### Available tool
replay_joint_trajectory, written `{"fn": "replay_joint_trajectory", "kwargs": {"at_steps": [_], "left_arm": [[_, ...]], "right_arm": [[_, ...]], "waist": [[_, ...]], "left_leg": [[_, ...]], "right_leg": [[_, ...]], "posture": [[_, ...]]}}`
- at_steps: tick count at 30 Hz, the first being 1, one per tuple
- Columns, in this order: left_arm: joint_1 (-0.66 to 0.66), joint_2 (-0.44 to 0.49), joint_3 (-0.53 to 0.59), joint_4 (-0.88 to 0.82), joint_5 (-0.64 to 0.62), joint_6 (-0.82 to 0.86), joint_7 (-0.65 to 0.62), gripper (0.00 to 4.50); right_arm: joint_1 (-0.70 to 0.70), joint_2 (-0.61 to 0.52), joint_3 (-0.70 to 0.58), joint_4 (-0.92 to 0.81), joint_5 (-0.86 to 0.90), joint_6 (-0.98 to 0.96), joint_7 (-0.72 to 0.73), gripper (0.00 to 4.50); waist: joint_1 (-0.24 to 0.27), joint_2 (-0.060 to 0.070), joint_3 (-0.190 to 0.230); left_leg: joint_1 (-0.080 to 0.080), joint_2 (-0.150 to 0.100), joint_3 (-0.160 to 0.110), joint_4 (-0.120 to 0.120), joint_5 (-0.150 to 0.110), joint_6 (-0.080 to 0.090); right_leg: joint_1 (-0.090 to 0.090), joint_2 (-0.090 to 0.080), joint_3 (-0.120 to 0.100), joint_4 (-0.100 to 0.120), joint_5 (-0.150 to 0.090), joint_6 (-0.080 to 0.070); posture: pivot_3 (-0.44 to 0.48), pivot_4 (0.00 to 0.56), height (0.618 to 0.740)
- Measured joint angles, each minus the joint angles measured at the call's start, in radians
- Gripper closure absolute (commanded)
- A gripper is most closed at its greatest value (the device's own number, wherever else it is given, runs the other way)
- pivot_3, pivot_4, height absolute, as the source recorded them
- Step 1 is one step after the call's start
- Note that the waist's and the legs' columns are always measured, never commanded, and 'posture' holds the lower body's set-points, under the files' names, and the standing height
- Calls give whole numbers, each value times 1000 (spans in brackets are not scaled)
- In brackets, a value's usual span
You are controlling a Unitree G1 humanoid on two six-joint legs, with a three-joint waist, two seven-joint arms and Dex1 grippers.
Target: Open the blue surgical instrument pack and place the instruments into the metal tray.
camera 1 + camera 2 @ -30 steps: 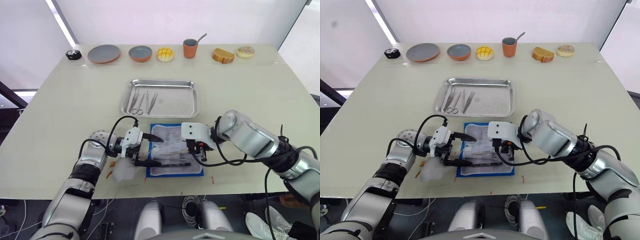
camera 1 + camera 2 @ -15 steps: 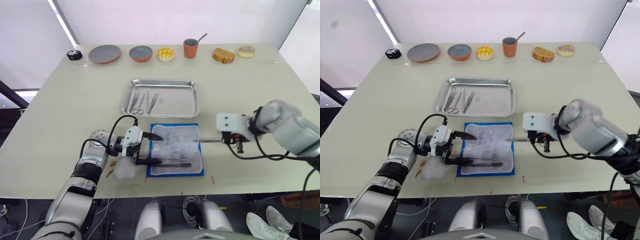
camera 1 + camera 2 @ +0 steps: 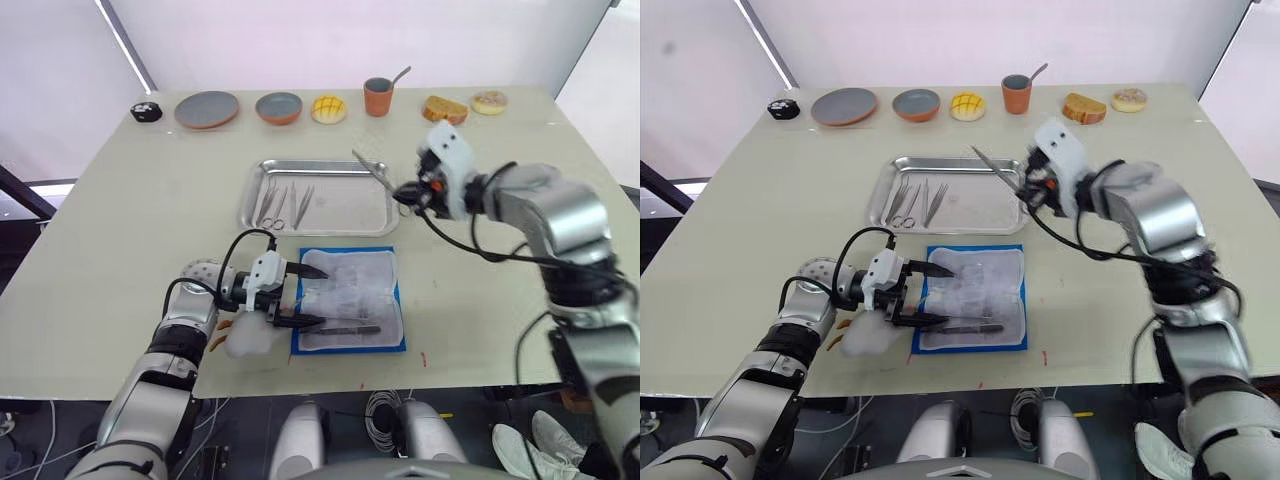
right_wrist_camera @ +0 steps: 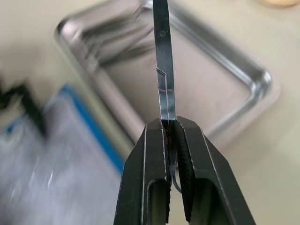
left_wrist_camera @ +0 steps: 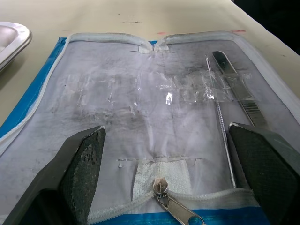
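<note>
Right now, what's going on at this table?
The right gripper is shut on an instrument, holding it above the tray, which already holds a few others. The left gripper sits open at the edge of the opened pack, where at least one more instrument lies.

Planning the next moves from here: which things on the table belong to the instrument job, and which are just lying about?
Job:
blue pack, open
instrument in the right gripper, above the metal tray
instruments in the tray
two instruments in the pack
left gripper, open at the pack's edge

Lying about:
two plates
buns
cup with spoon
black object
</note>
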Motion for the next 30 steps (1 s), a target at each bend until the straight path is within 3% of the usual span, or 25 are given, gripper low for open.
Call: {"fn": "replay_joint_trajectory", "kwargs": {"at_steps": [3,12,21,30], "left_arm": [[0,-1,3,-1,2,0,1,0],[21,0,24,-30,7,7,5,0],[33,7,27,-59,10,31,13,0],[62,12,28,-121,13,73,28,0]], "right_arm": [[-43,111,1,105,-27,-24,-104,4420],[-198,484,-187,612,-45,-206,-462,4420],[-274,539,-221,944,-57,-405,-561,4420],[-318,545,-228,1109,-58,-507,-565,4420]], "waist": [[-1,0,0],[-9,0,0],[-15,1,0],[-26,1,0]], "left_leg": [[0,0,1,0,0,0],[0,0,0,-1,0,0],[0,0,0,-1,0,0],[-1,0,0,-2,0,0]], "right_leg": [[0,0,1,0,0,0],[0,0,0,0,0,0],[0,-1,0,0,0,0],[0,-1,0,0,0,0]], "posture": [[0,150,740],[0,150,740],[0,150,740],[0,150,740]]}}
